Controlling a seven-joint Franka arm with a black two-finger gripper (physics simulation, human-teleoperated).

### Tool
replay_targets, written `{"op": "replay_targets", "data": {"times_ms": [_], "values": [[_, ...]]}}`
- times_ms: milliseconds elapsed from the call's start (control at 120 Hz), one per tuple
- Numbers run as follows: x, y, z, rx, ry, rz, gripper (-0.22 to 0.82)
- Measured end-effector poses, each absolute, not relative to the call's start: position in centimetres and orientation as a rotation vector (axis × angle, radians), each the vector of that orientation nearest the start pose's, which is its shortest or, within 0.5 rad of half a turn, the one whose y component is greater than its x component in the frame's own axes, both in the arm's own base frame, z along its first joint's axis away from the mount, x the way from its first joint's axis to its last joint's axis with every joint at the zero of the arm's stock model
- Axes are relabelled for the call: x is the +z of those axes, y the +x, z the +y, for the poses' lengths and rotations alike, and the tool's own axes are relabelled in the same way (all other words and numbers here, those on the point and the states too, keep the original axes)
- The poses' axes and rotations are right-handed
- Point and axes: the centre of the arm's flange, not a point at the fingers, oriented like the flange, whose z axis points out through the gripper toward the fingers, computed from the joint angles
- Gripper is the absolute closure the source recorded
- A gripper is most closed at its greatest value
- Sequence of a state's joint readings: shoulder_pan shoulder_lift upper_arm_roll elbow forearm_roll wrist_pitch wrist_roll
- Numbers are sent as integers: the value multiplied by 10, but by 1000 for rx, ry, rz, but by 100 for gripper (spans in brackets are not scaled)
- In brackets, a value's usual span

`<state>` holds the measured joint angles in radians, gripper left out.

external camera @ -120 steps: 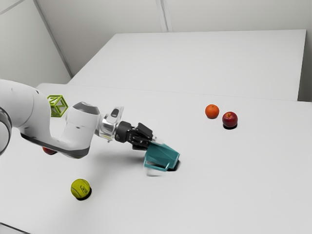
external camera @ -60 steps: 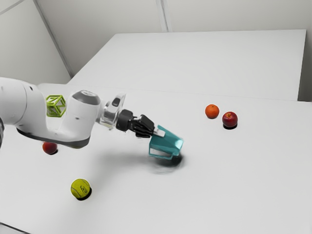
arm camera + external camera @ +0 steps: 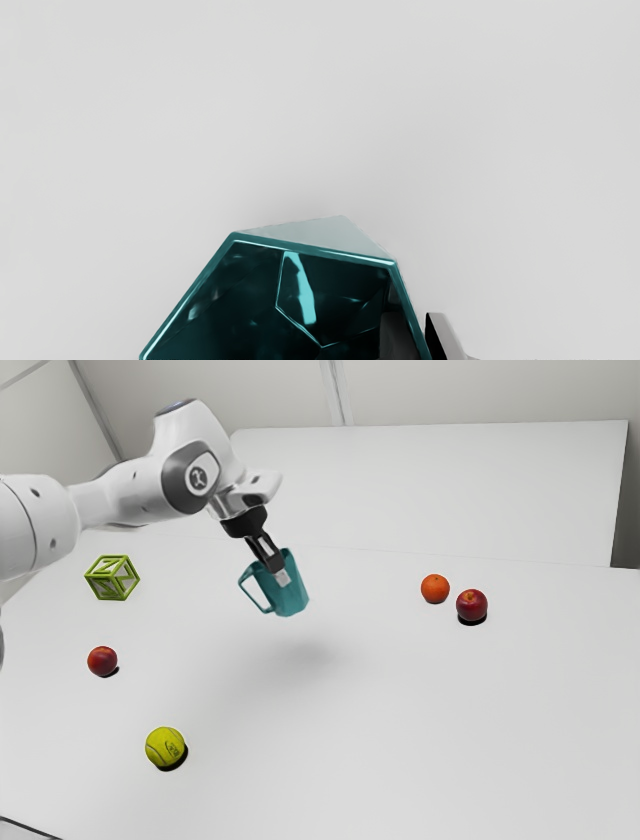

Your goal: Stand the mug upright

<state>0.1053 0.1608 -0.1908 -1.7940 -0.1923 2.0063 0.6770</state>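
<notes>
Mug [image 3: 288, 596], ext. view: aloft over table [image 3: 400, 710], mouth up, a bit tilted.
Gripper [image 3: 278, 572], ext. view: at mug's rim.
Gripper, wrist view: pinching mug wall, 1 finger in, 1 out.
Mug step: prob. righting midair; next, level, lower base-first, then release.

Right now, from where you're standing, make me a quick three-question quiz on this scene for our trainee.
1. True or false: the black two-finger gripper holds the teal faceted mug above the white table.
2. Which is nearest the shiny dark-red apple? A) yellow-green tennis ball; B) round orange fruit; C) lime-green open-frame cube.
3. Fill in: the mug's handle points toward the exterior view's ____.
Key: 1 true; 2 B; 3 left.
</notes>
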Motion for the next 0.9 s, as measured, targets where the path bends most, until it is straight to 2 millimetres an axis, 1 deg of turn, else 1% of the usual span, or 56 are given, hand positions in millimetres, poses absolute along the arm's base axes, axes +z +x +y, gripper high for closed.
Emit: {"op": "replay_targets", "data": {"times_ms": [100, 158, 408, 467, 533, 567, 683, 742, 817, 900], "values": [[459, 614, -59, -188, -3079, 1046, 78], [452, 615, -61, -186, -3076, 1000, 78], [386, 613, -64, -91, -3138, 791, 78], [381, 613, -64, -89, -3148, 747, 78], [379, 613, -64, -97, -3158, 700, 78], [379, 613, -64, -101, -3164, 679, 73], [379, 614, -64, -110, -3184, 613, 46], [379, 614, -64, -112, -3192, 584, 35], [379, 614, -64, -114, -3201, 550, 25], [382, 615, -64, -122, -3208, 517, 17]]}}
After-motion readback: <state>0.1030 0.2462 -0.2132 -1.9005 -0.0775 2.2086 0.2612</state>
